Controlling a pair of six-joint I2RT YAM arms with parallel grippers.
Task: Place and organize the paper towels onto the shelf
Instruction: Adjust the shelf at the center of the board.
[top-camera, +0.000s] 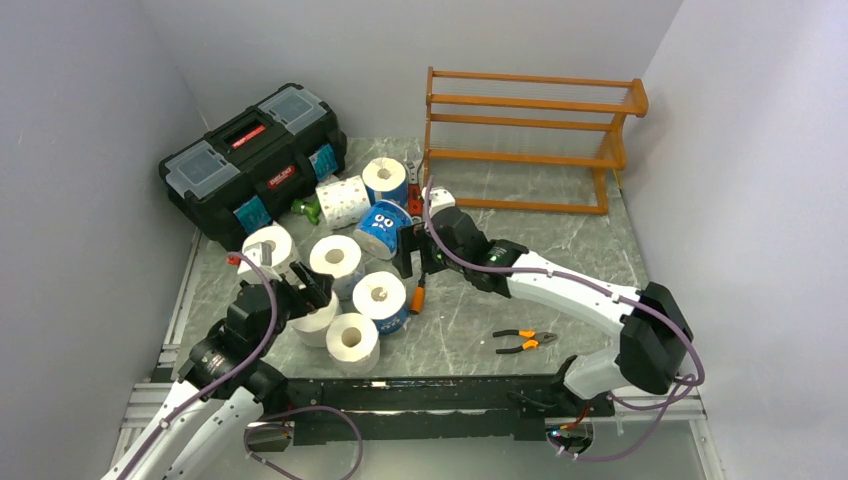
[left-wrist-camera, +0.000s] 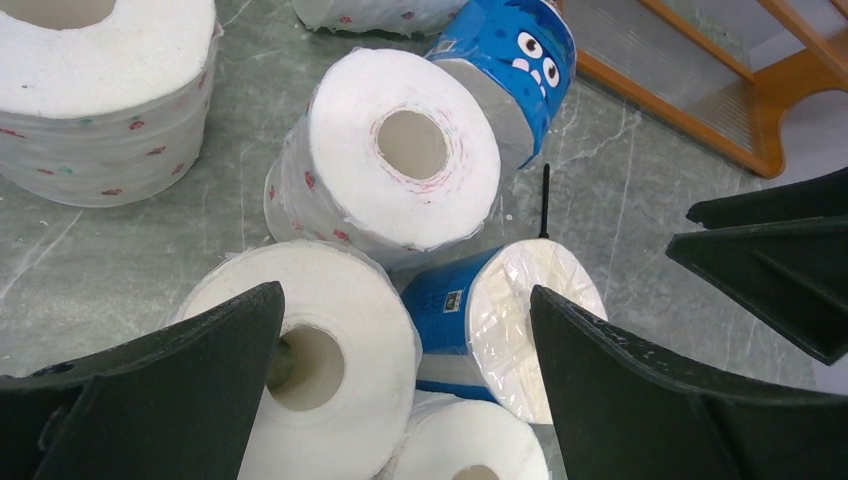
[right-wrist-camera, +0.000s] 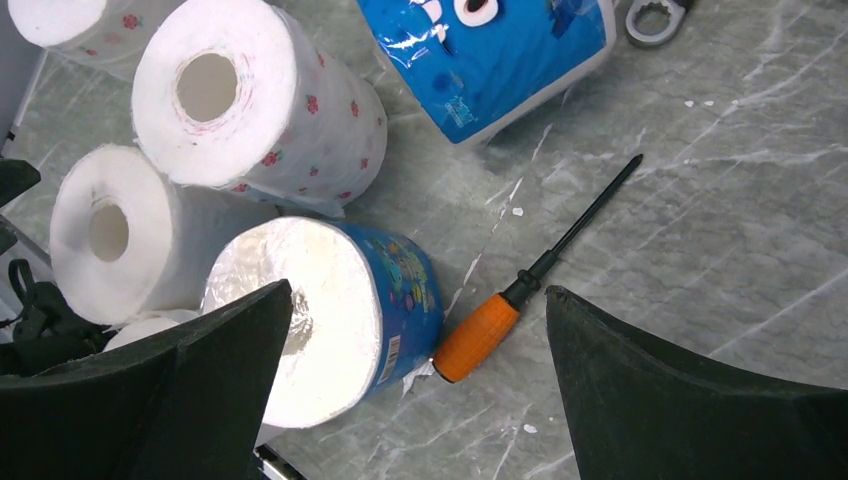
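Left gripper (left-wrist-camera: 400, 320) hovering wide open, empty, over white roll (left-wrist-camera: 320, 330). Right gripper (right-wrist-camera: 418, 310) also gaping, empty, above blue roll (right-wrist-camera: 400, 285). Rolls (top-camera: 338, 258) lying clustered on table (top-camera: 570, 250), back ones close to shelf (top-camera: 520, 105). Probably light, squashy, wrapper slippery; taking hold across sides, gently.

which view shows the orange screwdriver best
Right wrist: the screwdriver lies whole and close, orange handle to black tip. Top external shows only its small orange handle beside the right arm. Left wrist shows just its thin black shaft past a blue roll.
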